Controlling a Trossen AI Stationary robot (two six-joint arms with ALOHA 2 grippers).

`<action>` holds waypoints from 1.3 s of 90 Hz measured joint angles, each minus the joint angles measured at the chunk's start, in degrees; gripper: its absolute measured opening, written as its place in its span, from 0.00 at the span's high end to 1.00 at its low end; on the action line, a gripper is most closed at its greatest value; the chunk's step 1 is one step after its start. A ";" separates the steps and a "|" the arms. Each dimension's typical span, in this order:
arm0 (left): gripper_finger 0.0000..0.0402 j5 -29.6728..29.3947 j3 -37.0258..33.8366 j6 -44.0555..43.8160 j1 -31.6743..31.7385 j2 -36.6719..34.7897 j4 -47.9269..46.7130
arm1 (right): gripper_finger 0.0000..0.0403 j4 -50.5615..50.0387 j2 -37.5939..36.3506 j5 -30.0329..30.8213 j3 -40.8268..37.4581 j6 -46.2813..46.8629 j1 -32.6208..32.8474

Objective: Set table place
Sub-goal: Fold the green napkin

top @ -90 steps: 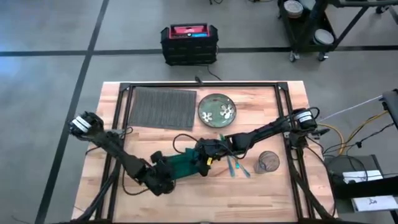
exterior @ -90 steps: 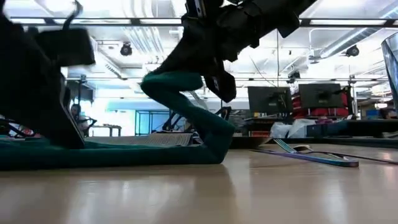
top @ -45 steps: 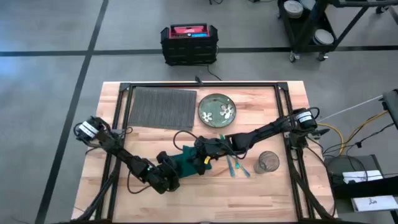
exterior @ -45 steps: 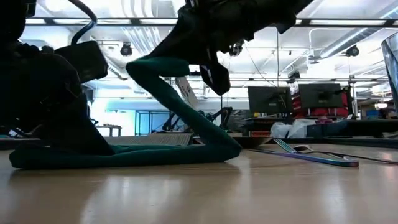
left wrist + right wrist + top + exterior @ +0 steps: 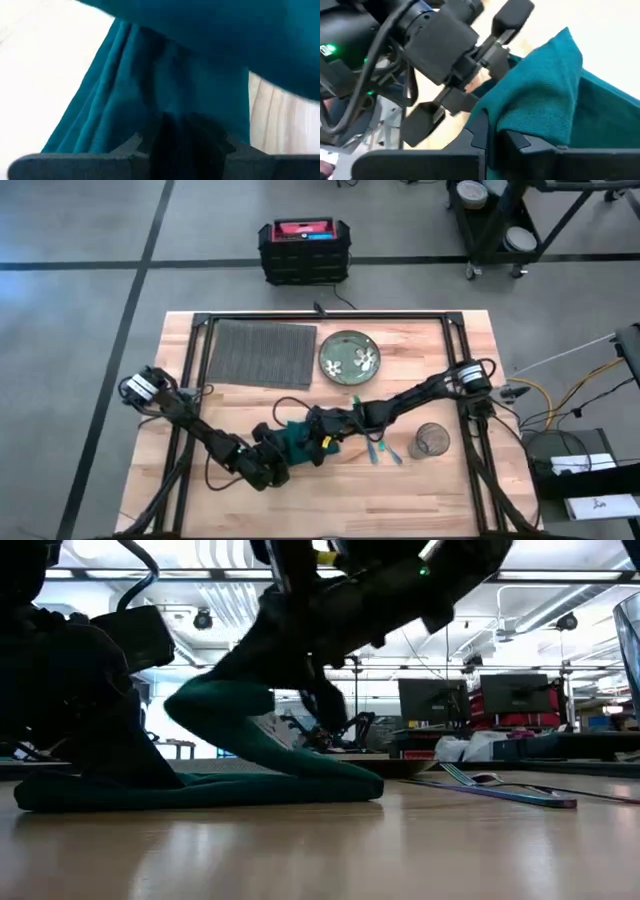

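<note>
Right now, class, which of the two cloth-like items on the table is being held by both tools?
The dark green napkin, gripped between the left tool and right tool. The grey ribbed placemat lies flat, untouched.

I see the table [image 5: 440,490], a light-wood butcher-block top of jointed planks with a black frame rail. The place [image 5: 260,352], a dark grey ribbed rectangular placemat, lies flat toward the far left of it, one long edge running just inside the far rail.

napkin [image 5: 298,443]: mostly under both arms | left pincer [image 5: 283,455]: fingertips hidden by cloth
</note>
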 joint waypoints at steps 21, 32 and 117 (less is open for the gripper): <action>0.81 3.52 3.04 2.07 -0.04 -3.97 -7.42 | 0.99 0.27 3.41 -2.24 2.35 -0.85 -0.03; 0.81 10.74 5.72 -1.23 -0.64 -6.44 -16.72 | 0.99 -0.57 3.70 -2.27 2.79 -0.48 -0.14; 0.81 2.48 -0.03 -3.82 -3.77 -2.35 -7.81 | 0.98 -0.76 7.68 -0.33 7.57 2.94 -0.33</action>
